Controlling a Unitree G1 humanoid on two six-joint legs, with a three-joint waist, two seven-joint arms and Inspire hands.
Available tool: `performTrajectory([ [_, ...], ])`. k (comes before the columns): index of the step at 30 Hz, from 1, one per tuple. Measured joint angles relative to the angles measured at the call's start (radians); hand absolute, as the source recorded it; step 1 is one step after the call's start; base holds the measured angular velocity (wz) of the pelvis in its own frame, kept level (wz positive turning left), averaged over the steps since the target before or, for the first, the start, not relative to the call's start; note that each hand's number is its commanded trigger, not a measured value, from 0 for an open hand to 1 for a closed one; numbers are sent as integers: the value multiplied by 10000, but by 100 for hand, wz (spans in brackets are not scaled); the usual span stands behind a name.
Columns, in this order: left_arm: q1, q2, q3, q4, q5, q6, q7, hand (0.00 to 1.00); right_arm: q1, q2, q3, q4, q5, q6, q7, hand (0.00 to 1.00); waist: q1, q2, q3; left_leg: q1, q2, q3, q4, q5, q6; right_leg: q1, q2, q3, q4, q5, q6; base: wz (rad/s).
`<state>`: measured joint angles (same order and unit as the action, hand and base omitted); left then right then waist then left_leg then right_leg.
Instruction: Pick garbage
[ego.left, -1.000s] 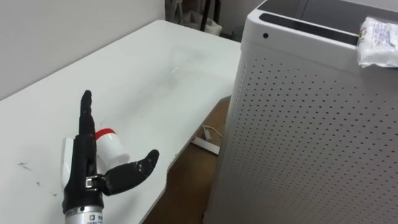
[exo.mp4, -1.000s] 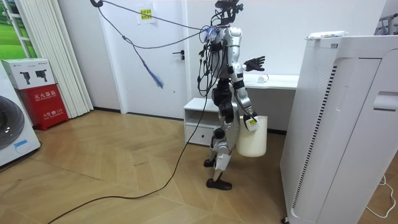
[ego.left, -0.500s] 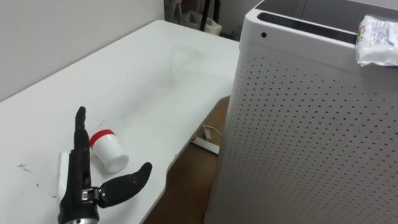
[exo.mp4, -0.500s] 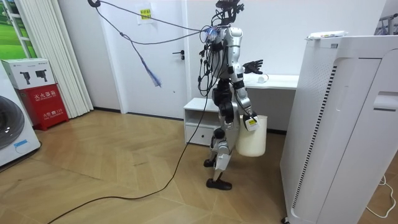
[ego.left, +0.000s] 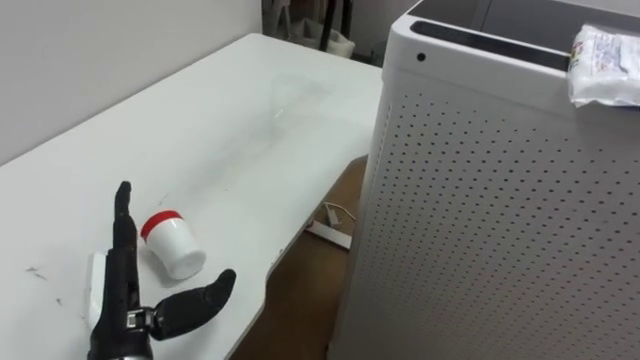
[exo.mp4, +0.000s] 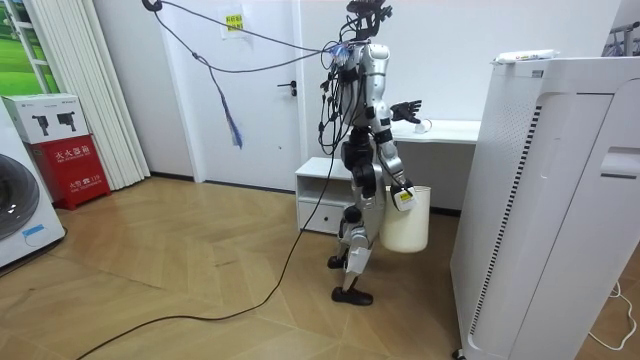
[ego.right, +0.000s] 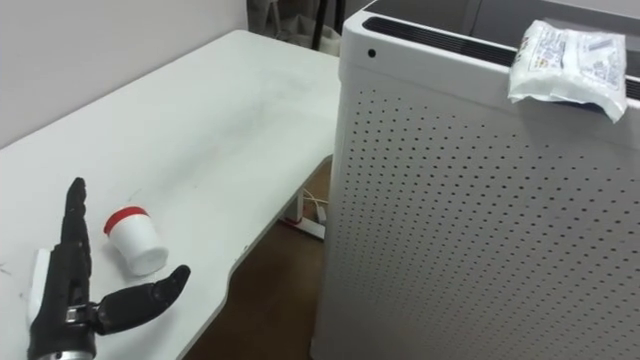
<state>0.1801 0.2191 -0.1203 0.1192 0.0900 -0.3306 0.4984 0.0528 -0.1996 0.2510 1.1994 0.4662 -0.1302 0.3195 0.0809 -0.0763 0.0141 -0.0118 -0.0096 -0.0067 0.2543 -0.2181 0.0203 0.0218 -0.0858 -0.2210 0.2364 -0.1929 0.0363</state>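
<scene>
Left hand (ego.left: 118, 292), fingers straight, thumb spread, over white tabletop (ego.left: 230, 130) just beside 1 tipped white red-banded cup (ego.left: 172, 245); right hand (exo.mp4: 399, 188) at white plastic bucket (exo.mp4: 405, 228), grip cannot be told.

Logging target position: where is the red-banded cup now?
The cup lies on its side on the white table, lower left in the left eye view, right of the left hand.

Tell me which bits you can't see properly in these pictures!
- Flat white thing on the table: in the eye views, the open left hand covers most of it.
- Inside of the bucket by the right hand: in the room view, the bucket's own wall hides it.
- Packet on the tall white machine: in the left eye view, the right edge cuts it off.
</scene>
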Motion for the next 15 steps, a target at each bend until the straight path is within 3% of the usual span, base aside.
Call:
performTrajectory([
  [8,-567,-68,-7,1141,-174,7,65,0,59,-6,3,-23,1,13,-110,100,-144,97,-2,-18,-1,30,-26,0,0,-37,-2,-12,1,0,-1,0],
  [10,-893,-73,0,1698,-184,29,241,0,52,-6,3,-31,3,40,-120,100,-254,181,-68,-125,1,74,-20,0,0,-153,-1,4,9,1,-1,-2],
  [15,-1270,-174,10,1994,-209,36,415,0,-21,-7,-1,-59,-17,234,-183,100,-383,221,-81,-154,25,212,-58,0,0,-256,1,30,23,3,-6,-6],
])
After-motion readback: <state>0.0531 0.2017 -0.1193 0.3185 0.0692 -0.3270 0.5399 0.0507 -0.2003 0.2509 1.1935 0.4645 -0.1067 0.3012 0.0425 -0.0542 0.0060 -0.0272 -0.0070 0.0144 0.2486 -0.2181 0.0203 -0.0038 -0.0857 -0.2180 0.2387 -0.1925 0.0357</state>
